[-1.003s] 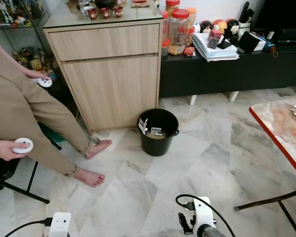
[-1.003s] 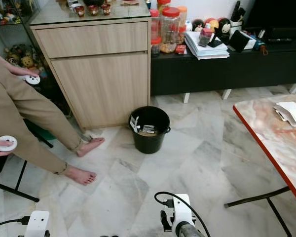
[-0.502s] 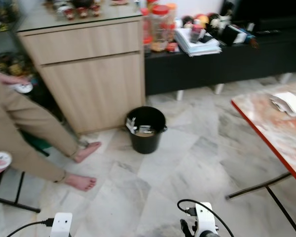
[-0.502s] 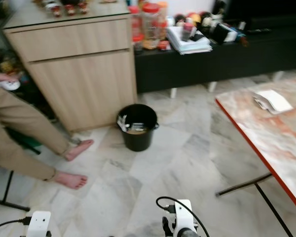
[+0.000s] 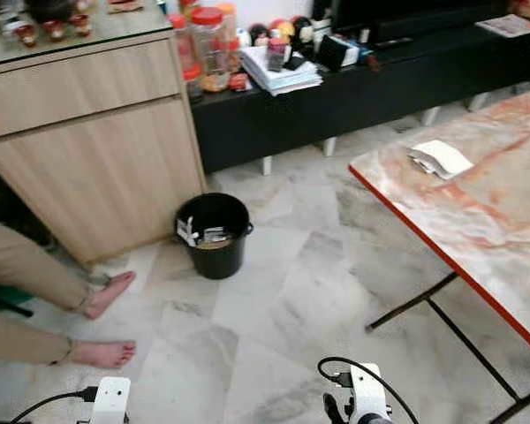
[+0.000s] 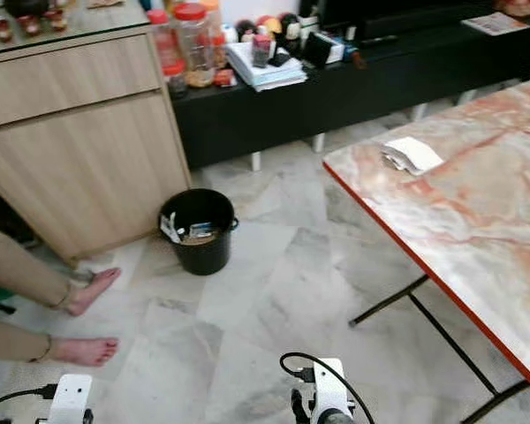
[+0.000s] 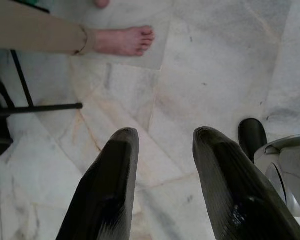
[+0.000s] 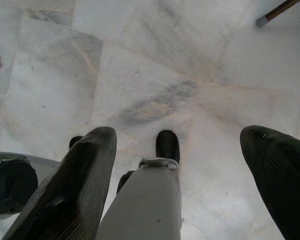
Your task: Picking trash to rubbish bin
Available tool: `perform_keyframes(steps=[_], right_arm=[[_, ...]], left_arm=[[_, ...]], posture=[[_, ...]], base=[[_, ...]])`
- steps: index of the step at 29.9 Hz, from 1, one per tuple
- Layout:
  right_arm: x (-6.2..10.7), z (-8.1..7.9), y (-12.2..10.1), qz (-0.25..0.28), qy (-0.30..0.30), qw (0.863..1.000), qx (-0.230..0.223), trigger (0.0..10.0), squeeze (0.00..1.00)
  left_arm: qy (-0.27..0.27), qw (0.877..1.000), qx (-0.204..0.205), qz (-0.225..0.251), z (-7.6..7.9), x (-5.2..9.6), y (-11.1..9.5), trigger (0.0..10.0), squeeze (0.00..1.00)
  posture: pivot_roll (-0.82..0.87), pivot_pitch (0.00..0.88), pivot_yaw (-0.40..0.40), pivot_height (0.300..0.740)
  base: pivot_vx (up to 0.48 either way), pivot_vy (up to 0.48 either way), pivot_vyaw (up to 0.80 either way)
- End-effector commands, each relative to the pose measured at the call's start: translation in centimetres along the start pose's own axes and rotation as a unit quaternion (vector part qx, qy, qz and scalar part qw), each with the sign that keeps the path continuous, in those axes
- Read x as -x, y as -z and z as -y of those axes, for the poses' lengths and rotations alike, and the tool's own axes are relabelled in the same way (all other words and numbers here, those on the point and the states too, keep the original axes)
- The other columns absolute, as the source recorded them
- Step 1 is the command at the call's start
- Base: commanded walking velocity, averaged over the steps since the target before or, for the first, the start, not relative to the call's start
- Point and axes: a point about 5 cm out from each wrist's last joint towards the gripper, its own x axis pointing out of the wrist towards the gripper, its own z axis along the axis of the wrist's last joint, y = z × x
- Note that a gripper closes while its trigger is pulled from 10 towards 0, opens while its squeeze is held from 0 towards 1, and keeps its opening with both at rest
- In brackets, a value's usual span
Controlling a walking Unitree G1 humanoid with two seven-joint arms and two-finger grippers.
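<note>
At the far left a person's bare feet (image 5: 103, 353) rest on the marble floor (image 5: 274, 300), tan trouser legs above them. Behind stands a wooden cabinet (image 5: 88, 150). Just off the cabinet's front right corner a black bin (image 5: 214, 234) sits on the floor, with bits of trash (image 5: 199, 234) inside, lying against its left inner wall. Farther back a low black shelf (image 5: 336, 88) carries jars (image 5: 210, 49) and a stack of papers (image 5: 278, 75). To the right is the bench (image 5: 477, 203), marble-topped with a red edge; a crumpled white paper (image 5: 439, 159) lies near its far left corner, well apart from the bin.

Both arms hang low over the floor. The left claw (image 7: 162, 150) has its fingers parted with only floor between them. The right claw (image 8: 180, 150) is spread wide and holds nothing, with the robot's own foot (image 8: 167, 145) below it.
</note>
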Motion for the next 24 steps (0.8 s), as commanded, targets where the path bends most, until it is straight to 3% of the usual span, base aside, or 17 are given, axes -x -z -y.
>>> perform_keyframes(steps=[1,7,10,14,24], right_arm=[[0.03,-0.04,0.28,-0.008,0.001,1.0,-0.003,10.0,0.0],[0.04,-0.03,0.36,-0.009,0.0,1.0,-0.001,10.0,0.0],[0.04,-0.04,0.37,-0.009,0.0,1.0,0.001,10.0,0.0],[0.03,-0.01,0.28,-0.007,0.0,1.0,0.0,10.0,0.0],[0.05,-0.01,0.36,-0.008,0.001,1.0,-0.001,10.0,0.0]], left_arm=[[-0.001,1.0,-0.003,-0.013,-0.46,0.19,0.9,10.0,0.0],[-0.001,1.0,-0.01,-0.011,-0.47,0.19,0.89,10.0,0.0],[-0.002,0.998,-0.062,-0.017,-0.36,0.15,0.92,10.0,0.0],[-0.005,1.0,-0.021,-0.013,-0.37,0.14,0.77,10.0,0.0],[-0.003,1.0,-0.018,-0.008,-0.28,0.17,0.73,10.0,0.0]], posture=[[0.13,0.112,0.027,0.74],[0.12,0.1,0.025,0.74],[0.12,0.098,0.026,0.74],[0.12,0.103,0.024,0.74],[0.12,0.115,0.023,0.74]], base=[[0.0,0.0,-0.8],[0.0,0.0,-0.8],[0.0,-0.32,-0.8],[0.0,-0.36,-0.79],[0.0,0.0,-0.79]])
